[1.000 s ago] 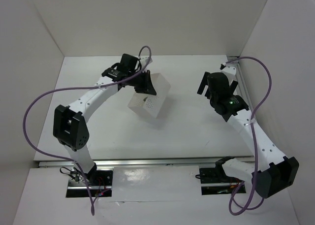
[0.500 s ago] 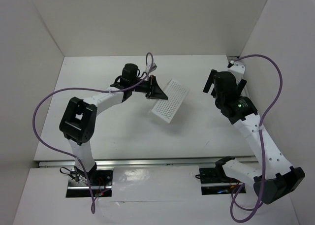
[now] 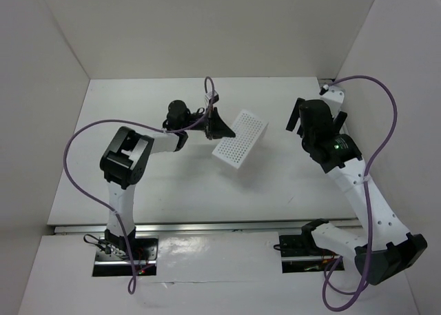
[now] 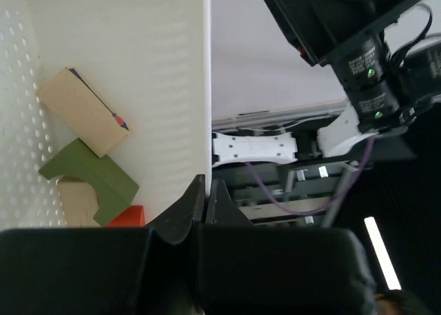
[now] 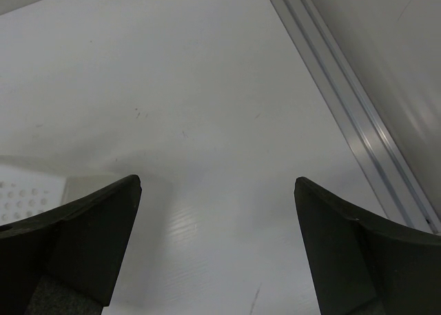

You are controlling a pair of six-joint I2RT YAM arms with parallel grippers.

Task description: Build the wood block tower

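The left fingers [image 4: 187, 211] pinch a wall of the white box [image 3: 241, 139], tilted, apparently off the surface [image 3: 172, 184] — inside lie a tan block [image 4: 83, 112], green block [image 4: 89, 179] and red piece [image 4: 127, 217], unstacked. The right fingers [image 5: 83, 239] gape — empty.

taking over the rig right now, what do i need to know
Left tool: shut on the wall of the white box, holding it tilted.
Right tool: open, empty, over the table at the right.
Blocks lie loose inside the box: tan block, green block, red piece, second tan block.
Done: nothing stacked yet.
Left: get the blocks out and build the tower.
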